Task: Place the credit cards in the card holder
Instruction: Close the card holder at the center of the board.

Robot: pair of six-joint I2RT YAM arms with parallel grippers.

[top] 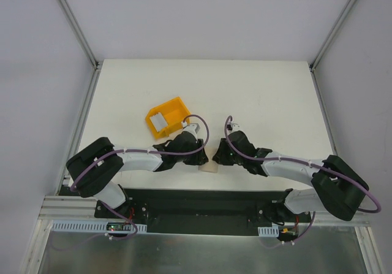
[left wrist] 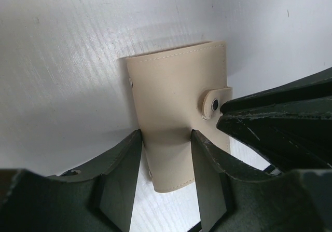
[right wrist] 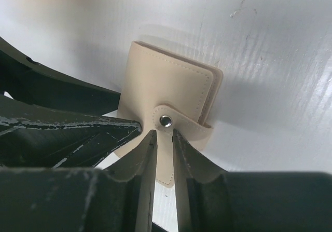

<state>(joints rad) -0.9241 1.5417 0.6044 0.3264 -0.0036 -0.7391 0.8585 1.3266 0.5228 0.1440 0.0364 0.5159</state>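
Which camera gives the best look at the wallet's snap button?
Right wrist: the snap button sits centred, shiny and unobstructed. Left wrist shows it dark and off-centre. Top external shows only a sliver of wallet.

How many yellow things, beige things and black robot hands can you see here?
Yellow: 1, the bin
Beige: 1, the card holder
Black robot hands: 2, the left hand and the right hand
Total: 4

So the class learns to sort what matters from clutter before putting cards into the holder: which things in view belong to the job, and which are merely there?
Job: card holder; credit cards; left gripper; right gripper.
Merely there: yellow bin, holding the cards; table.
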